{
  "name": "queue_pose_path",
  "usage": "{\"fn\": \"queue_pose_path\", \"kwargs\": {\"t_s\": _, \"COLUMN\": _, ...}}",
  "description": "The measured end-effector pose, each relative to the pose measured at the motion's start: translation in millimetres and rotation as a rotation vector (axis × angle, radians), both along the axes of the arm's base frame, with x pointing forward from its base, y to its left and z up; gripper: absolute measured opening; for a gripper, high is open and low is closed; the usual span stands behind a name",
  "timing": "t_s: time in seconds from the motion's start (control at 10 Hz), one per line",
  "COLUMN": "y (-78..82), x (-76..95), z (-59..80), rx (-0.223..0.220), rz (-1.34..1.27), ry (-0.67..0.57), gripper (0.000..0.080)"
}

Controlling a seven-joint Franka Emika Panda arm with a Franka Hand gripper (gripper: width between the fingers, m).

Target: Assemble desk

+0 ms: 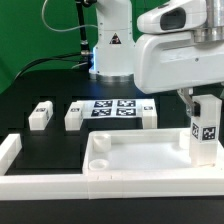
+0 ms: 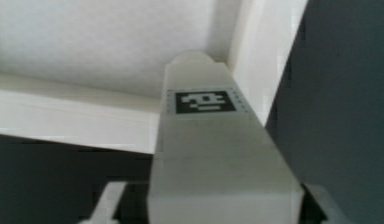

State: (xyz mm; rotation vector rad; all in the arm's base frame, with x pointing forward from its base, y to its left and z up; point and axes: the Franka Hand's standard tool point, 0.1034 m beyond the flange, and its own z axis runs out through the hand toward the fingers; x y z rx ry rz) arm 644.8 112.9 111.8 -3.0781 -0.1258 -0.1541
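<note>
Ext. view's left: left leg (image 1: 40, 116) and next leg (image 1: 76, 116) lie loose on the table, well apart from the arm. The marker board (image 1: 115, 109) sits mid-table w/ a third leg (image 1: 148, 112) just beside it.

The tabletop (image 1: 120, 160) is in front, open side up, rim facing the cam.

Ext. view's right: the gripper (image 1: 203, 108) has its fingers closed on the held leg (image 1: 205, 132), clamped near the top end. The leg's long axis is vertical and it hangs straight down from the fingers, w/ the lower end at the tabletop's near-right corner.

Wrist view looks down the held leg (image 2: 207, 140) w/ the tabletop (image 2: 82, 105) corner rim just past its tip. So the socket looks to lie directly below along the leg's axis, not off to a side.

Can't tell if the tip touches the corner yet. Next move prob. a twist to screw the leg in — leg must stay plumb or it could catch the rim.
</note>
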Motion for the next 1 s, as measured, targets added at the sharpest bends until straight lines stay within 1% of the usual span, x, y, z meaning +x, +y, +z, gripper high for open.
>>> {"fn": "queue_pose_path", "kwargs": {"t_s": 0.2, "y": -0.8, "x": -0.4, "z": 0.0, "rx": 0.01, "rz": -0.153, "ry": 0.012, "gripper": 0.0288}}
{"fn": "queue_pose_path", "kwargs": {"t_s": 0.3, "y": -2.2, "x": -1.1, "z": -0.3, "rx": 0.011, "rz": -0.3, "ry": 0.023, "gripper": 0.0288}}
{"fn": "queue_pose_path", "kwargs": {"t_s": 0.5, "y": -8.1, "x": -0.3, "z": -1.2, "rx": 0.057, "rz": -0.549, "ry": 0.037, "gripper": 0.0288}}
{"fn": "queue_pose_path", "kwargs": {"t_s": 0.6, "y": -9.3, "x": -0.1, "z": -0.7, "rx": 0.072, "rz": -0.635, "ry": 0.049, "gripper": 0.0288}}
{"fn": "queue_pose_path", "kwargs": {"t_s": 0.8, "y": -10.8, "x": -1.4, "z": -0.3, "rx": 0.127, "rz": -0.908, "ry": 0.101, "gripper": 0.0291}}
{"fn": "queue_pose_path", "kwargs": {"t_s": 1.0, "y": -13.0, "x": -1.1, "z": 0.2, "rx": 0.158, "rz": -1.128, "ry": 0.138, "gripper": 0.0291}}
